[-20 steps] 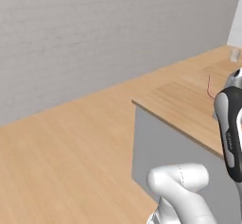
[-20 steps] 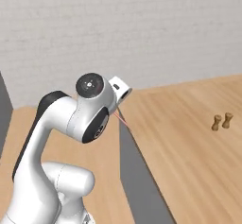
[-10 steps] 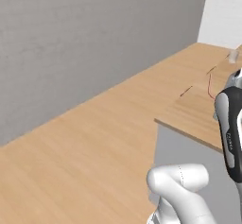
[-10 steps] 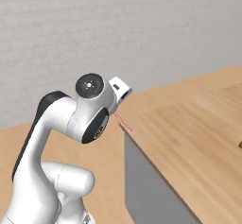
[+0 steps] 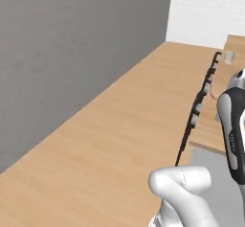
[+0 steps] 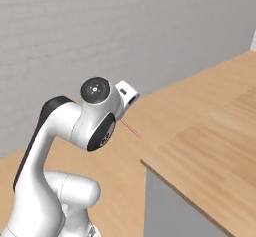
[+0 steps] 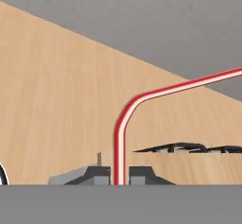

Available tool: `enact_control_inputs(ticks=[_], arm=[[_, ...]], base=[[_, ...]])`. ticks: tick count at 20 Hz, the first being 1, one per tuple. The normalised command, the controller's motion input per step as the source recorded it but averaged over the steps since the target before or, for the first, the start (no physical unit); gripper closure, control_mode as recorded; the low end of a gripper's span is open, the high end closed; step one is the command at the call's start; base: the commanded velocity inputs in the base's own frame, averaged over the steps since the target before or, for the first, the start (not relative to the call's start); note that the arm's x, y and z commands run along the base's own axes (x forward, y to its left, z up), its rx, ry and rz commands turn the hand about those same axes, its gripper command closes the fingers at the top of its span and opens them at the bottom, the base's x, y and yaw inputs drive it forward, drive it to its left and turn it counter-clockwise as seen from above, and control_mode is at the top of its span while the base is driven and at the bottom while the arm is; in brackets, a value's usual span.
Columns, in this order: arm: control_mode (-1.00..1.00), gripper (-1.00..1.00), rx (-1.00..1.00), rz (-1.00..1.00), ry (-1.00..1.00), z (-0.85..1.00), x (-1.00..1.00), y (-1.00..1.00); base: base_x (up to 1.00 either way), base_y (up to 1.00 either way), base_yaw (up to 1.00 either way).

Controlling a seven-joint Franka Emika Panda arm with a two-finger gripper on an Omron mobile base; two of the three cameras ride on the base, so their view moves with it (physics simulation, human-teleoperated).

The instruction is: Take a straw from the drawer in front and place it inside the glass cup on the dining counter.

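Observation:
In the hand view the red-and-white straw [image 7: 118, 142] rises from between my fingertips [image 7: 97, 175], then bends sharply to the right. My gripper [image 7: 119, 176] is shut on its lower end. From the right base view the straw [image 6: 131, 129] is a thin red line slanting down from the white hand. The light-wood dining counter [image 6: 215, 146] lies to the right of the arm. In the left base view a small whitish glass cup [image 5: 229, 56] stands far back on that counter [image 5: 210, 130], and a sliver of the straw [image 5: 212, 92] shows beside the forearm. The drawer is out of view.
A row of black chair backs [image 5: 196, 108] runs along the counter's left edge. A grey wall [image 5: 72, 44] bounds the left and a white brick wall [image 5: 206, 10] the far end. Wood floor [image 5: 105, 140] stretches between the wall and the counter. The counter's grey side panel [image 6: 170, 211] faces the base.
The whole picture has shifted in both base views, so the base has moved: the counter has slid to the right. The straw stays in the shut gripper.

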Motion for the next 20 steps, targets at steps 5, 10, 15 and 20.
enact_control_inputs(ticks=[5, 10, 15, 20], arm=[[1.0, 1.0, 0.0, 0.0, 0.0, 0.0, 0.0, 0.0], [1.0, 1.0, 0.0, 0.0, 0.0, 0.0, 0.0, 0.0], [1.0, 1.0, 0.0, 0.0, 0.0, 0.0, 0.0, 0.0], [1.0, 1.0, 0.0, 0.0, 0.0, 0.0, 0.0, 0.0]], base=[[0.88, 0.9, -0.43], [0.91, 0.84, -0.43], [0.99, 0.73, -0.44], [1.0, 0.54, -0.44]])
